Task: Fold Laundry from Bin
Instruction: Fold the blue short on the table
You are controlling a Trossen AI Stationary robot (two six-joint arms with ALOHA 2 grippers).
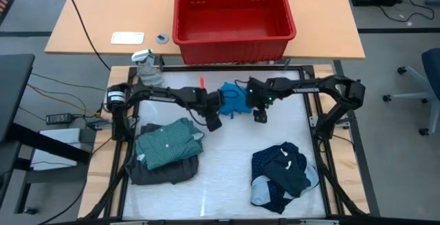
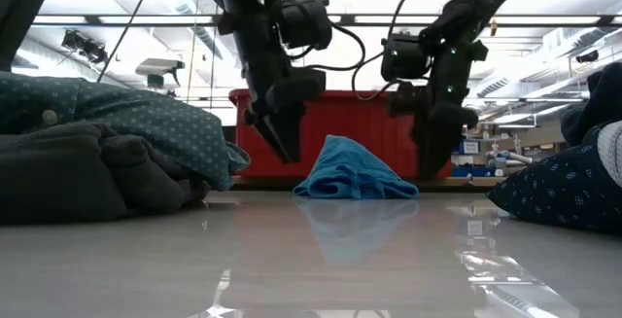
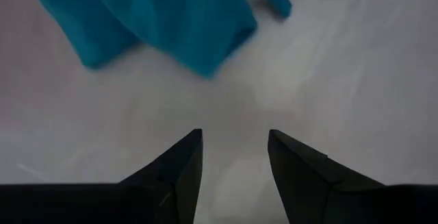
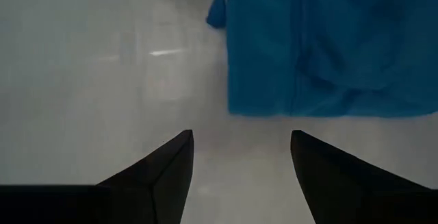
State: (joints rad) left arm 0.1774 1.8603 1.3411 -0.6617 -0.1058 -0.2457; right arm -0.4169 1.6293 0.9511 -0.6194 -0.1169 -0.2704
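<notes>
1. Bright blue garment [image 1: 232, 101] lies crumpled on the white table [image 1: 227, 170], between both grippers, near the red bin [image 1: 234, 12].
2. Left gripper [image 3: 235, 159] hovers beside it, fingers parted, empty.
3. Right gripper [image 4: 241, 157] likewise spread, holding nothing.

Colours on and behind the white bench [image 1: 227, 177]
Red bin [image 1: 234, 12]; bright blue piece [image 1: 234, 100]; teal-green dotted shirt [image 1: 167, 142] over dark grey piece [image 1: 165, 172]; navy dotted one [image 1: 280, 170].

blue piece [image 2: 352, 175] heaped on table | bin [image 2: 340, 133] behind | end effectors flank it
</notes>
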